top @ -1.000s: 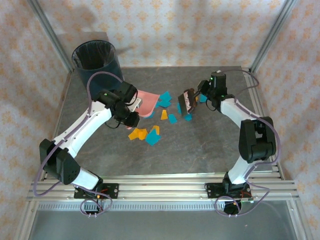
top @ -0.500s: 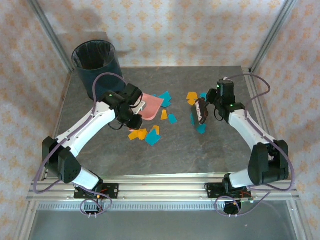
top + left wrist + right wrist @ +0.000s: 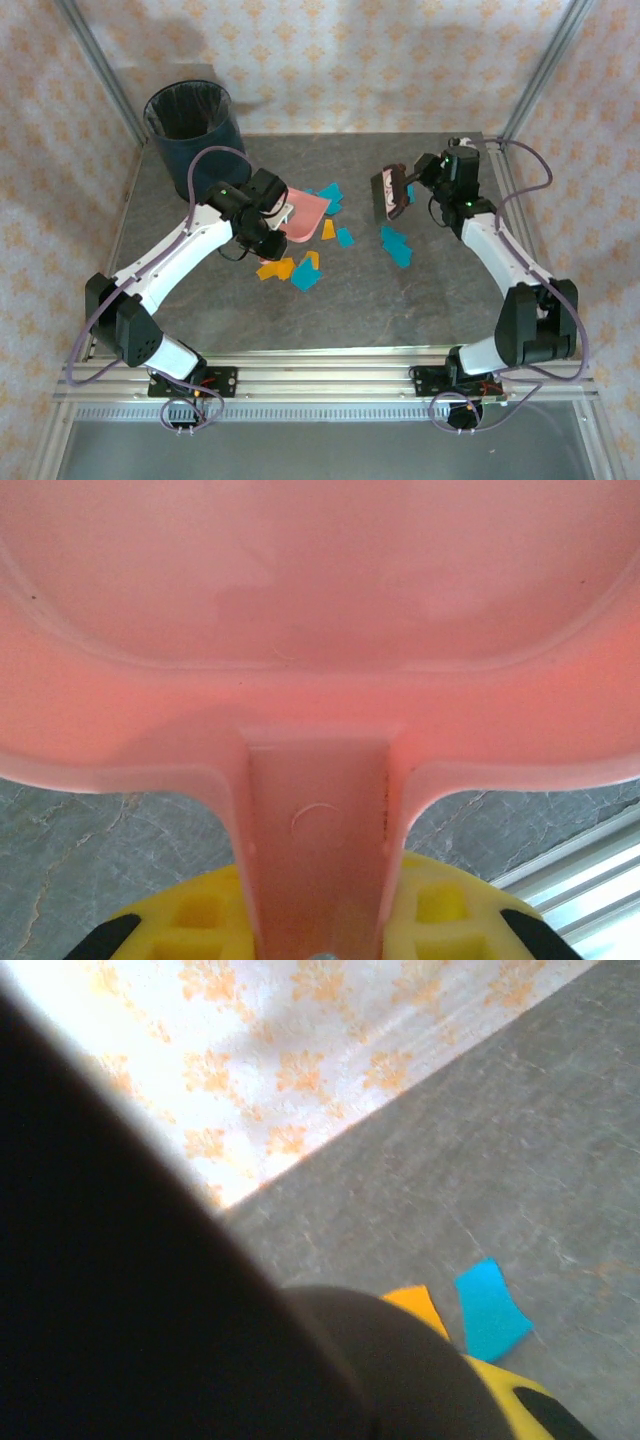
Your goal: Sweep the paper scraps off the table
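- Dark grey mottled surface (image 3: 420,300), patterned wallpaper behind.
- Risk: a brisk stroke could flick the light scraps past the dustpan's lip.
- About a dozen small teal and orange paper scraps (image 3: 305,278) lie mid-surface; one pink plastic dustpan (image 3: 305,212), one dark hand brush (image 3: 388,197), one dark blue round bin (image 3: 170,150).
- Left claw (image 3: 320,920) is clamped on the dustpan handle; right claw (image 3: 410,185) is clamped on the brush.

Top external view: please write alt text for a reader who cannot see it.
Two arms over a dark grey table: the left claw holds a pink dustpan, the right claw a dark brush, with teal and orange paper scraps scattered between them. A dark blue bin stands at the far left corner.
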{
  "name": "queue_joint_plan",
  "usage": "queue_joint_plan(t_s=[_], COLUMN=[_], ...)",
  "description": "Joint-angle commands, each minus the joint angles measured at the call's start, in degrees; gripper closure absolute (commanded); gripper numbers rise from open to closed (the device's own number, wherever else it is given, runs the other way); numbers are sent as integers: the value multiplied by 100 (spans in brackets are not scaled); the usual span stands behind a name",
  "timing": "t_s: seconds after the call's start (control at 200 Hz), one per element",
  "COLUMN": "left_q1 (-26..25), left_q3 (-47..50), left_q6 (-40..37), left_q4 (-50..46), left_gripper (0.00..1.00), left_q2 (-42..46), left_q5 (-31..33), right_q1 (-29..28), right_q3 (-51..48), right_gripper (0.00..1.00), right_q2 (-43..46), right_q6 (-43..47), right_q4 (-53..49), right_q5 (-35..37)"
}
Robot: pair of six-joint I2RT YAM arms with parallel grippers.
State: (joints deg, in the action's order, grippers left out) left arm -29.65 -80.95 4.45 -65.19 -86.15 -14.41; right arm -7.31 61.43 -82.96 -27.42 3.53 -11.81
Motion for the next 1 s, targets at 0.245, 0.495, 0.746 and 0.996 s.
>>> queue_joint_plan(t_s=[0.245, 0.495, 0.746, 0.996], left_q1=[-92, -85, -87, -93], left_q3=[-84, -219, -177, -163], left_q6=[-19, -102, -93, -104], left_q4=[-75, -209, -215, -225], left_gripper=[100, 100, 100, 100], left_q2=[-12, -86, -18, -25], left_q5=[200, 271, 279, 269], right_q1=[20, 18, 19, 19], right_q3=[90, 245, 444, 417], right_gripper=[100, 100, 100, 100], right_q2=[-830, -1379, -1661, -1648], right_q6=[-1353, -1934, -2245, -2449], right_q4=[1948, 2028, 1517, 615], right_q5=[966, 1674, 2315, 2833])
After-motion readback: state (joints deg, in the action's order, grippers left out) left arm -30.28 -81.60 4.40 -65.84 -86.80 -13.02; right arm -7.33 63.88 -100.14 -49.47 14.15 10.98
